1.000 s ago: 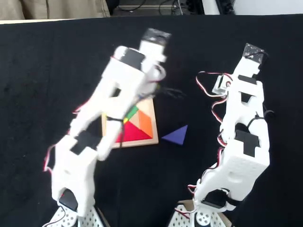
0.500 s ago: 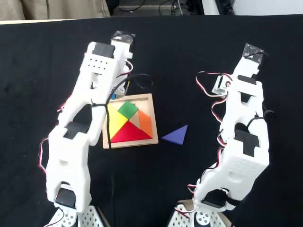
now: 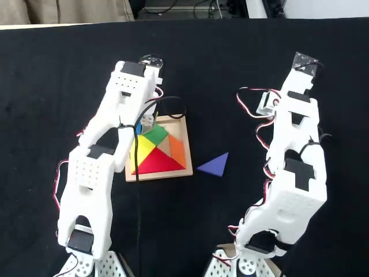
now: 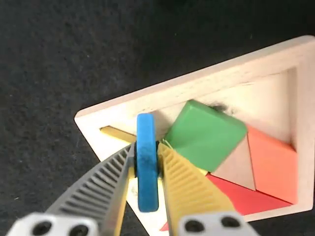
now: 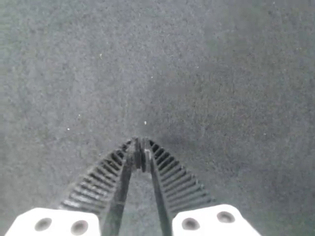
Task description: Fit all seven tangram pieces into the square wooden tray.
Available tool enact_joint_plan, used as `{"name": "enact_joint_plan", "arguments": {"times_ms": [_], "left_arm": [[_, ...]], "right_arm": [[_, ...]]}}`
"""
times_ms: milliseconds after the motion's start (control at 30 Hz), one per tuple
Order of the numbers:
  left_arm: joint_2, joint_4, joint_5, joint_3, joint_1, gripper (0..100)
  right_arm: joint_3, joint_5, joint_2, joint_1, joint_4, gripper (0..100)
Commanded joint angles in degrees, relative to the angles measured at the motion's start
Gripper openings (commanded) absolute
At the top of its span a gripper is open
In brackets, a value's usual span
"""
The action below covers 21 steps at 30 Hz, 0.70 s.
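Since a second ago the left arm (image 3: 98, 173) has swung to the left and drawn back toward the table's near edge, bringing its claw down over the tray's far left corner; the right arm (image 3: 294, 167) and the violet triangle (image 3: 214, 165) have not shifted. From above, the wooden tray (image 3: 189, 151) lies left of the table's middle with the green square (image 3: 155, 135), yellow piece (image 3: 141, 149), red triangle (image 3: 158, 163) and orange piece (image 3: 177, 151) inside it. The left gripper (image 3: 145, 124) hangs over the far left corner, a sliver of the blue piece (image 3: 139, 128) showing. The violet triangle lies on the black cloth near the tray's right edge, outside it. At the left wrist, the claw (image 4: 146, 147) is clamped narrowly on the blue piece (image 4: 146, 167), which is held on edge just inside the tray's rim (image 4: 197, 83). The green square (image 4: 204, 135) sits right beside it, apparently askew rather than flat, and a strip of yellow (image 4: 115, 133) shows underneath. Bare wood (image 4: 236, 167) shows between green, orange (image 4: 273, 162) and red (image 4: 246, 199). The likely trouble is that the blue piece, let go upright, wedges between rim and green square or tips onto the yellow one. The crooked green square stands in the way of a flat seat. At the right wrist, the right gripper (image 5: 141, 147) is pinched closed on nothing above bare cloth.
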Motion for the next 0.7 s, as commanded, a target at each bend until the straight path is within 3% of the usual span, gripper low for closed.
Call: {"name": "enact_joint_plan", "arguments": {"times_ms": [0, 400, 667], "left_arm": [[-1.0, -1.1, 0.7, -3.5, 0.7, 3], [-1.0, -2.1, 0.8, -3.5, 2.8, 4], [-1.0, -2.2, 2.8, -3.5, 2.4, 26]], "right_arm": [[-3.2, 0.9, -0.4, -1.0, -1.0, 1.1], [-3.2, 0.9, -0.4, -1.1, -1.0, 1.1], [-3.2, 0.9, -0.4, -1.1, -1.0, 1.1]]}}
